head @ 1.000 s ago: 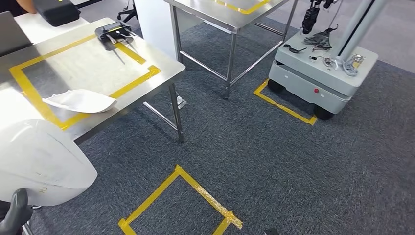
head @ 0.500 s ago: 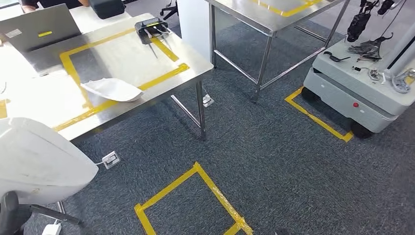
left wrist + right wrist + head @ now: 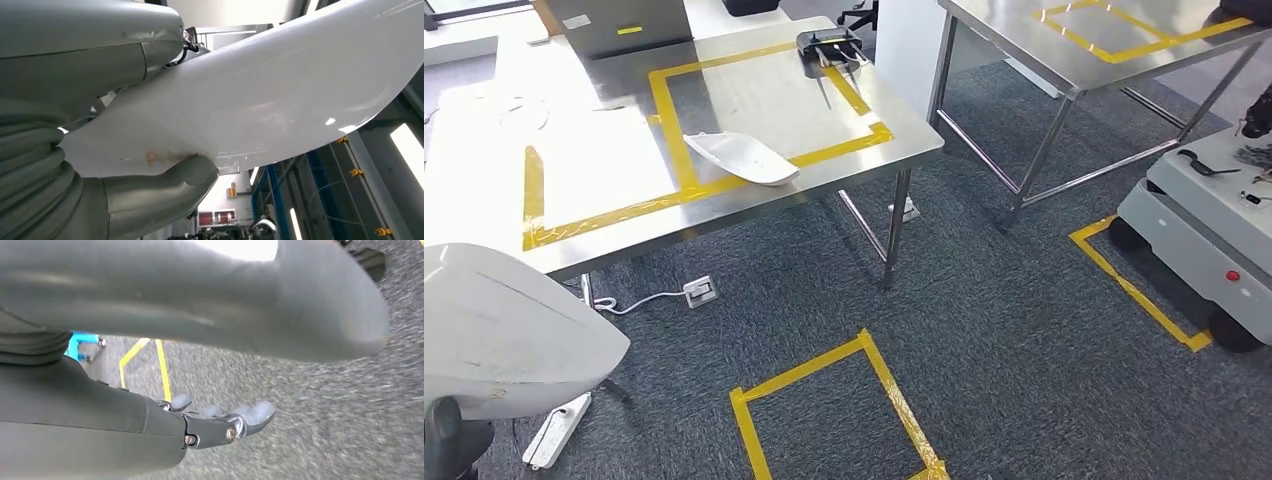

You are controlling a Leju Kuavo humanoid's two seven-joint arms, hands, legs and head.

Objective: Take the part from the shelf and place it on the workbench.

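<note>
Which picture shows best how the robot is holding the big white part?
The left wrist view: the left hand grips the white part, its thumb pressed on the part's surface. The head view shows the part low beside the workbench, with little of the hand. The right wrist view shows the right hand over carpet.

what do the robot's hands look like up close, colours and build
The left hand has smooth silver-grey shells, a grey ribbed cover at the wrist and a thick grey thumb. The right hand has a thick grey thumb, a dark grey body with small metal screws, and lighter grey rounded fingers.
</note>
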